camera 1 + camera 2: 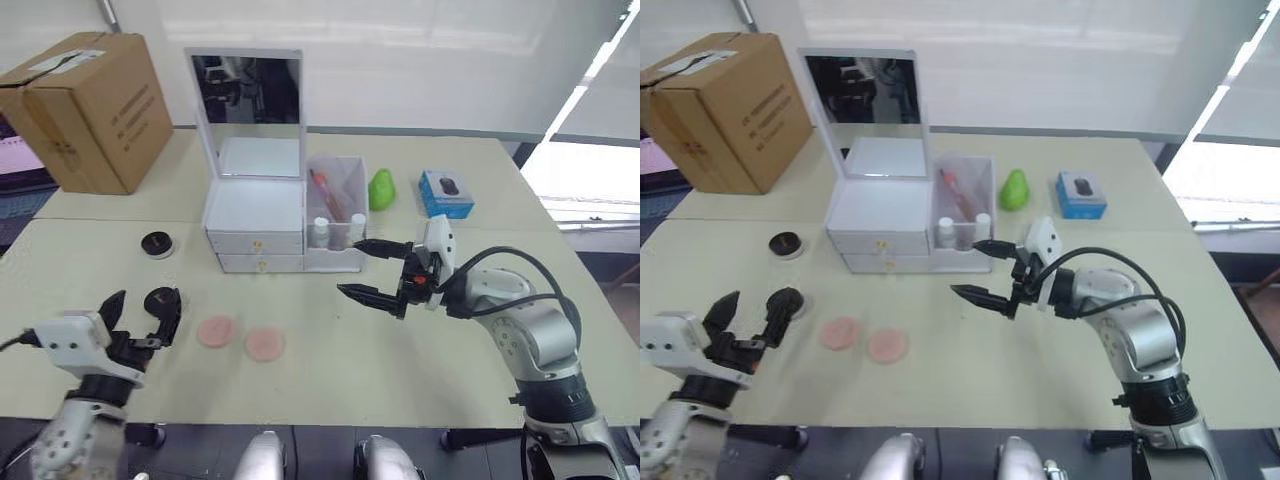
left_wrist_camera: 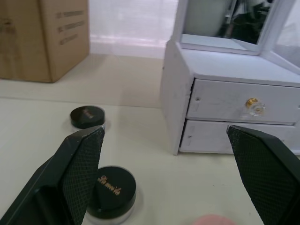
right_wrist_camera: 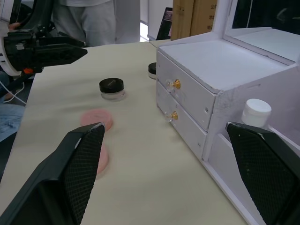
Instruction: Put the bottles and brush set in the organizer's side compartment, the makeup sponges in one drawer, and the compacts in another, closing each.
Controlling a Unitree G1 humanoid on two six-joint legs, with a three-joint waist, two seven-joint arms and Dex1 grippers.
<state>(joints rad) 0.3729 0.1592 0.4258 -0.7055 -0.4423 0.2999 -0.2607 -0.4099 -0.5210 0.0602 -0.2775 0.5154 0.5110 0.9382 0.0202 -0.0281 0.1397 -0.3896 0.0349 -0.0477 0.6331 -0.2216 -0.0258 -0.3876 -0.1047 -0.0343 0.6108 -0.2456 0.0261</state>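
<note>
The white organizer (image 1: 254, 214) stands mid-table with its mirror lid up and both gold-knobbed drawers (image 2: 243, 102) shut. Its side compartment (image 1: 336, 212) holds two white-capped bottles (image 1: 320, 232) and the brush set (image 1: 325, 190). Two pink makeup sponges (image 1: 216, 331) (image 1: 265, 344) lie flat in front of the drawers. One black compact (image 1: 157, 244) sits left of the organizer. A second compact (image 1: 160, 294) rests just beyond my left gripper (image 1: 145, 305), which is open and empty. My right gripper (image 1: 350, 267) hovers open in front of the side compartment, holding nothing.
A brown cardboard box (image 1: 85, 110) stands at the far left corner. A green object (image 1: 381, 189) and a small blue box (image 1: 446, 193) lie right of the organizer. A person (image 3: 93, 18) stands past the table's left end.
</note>
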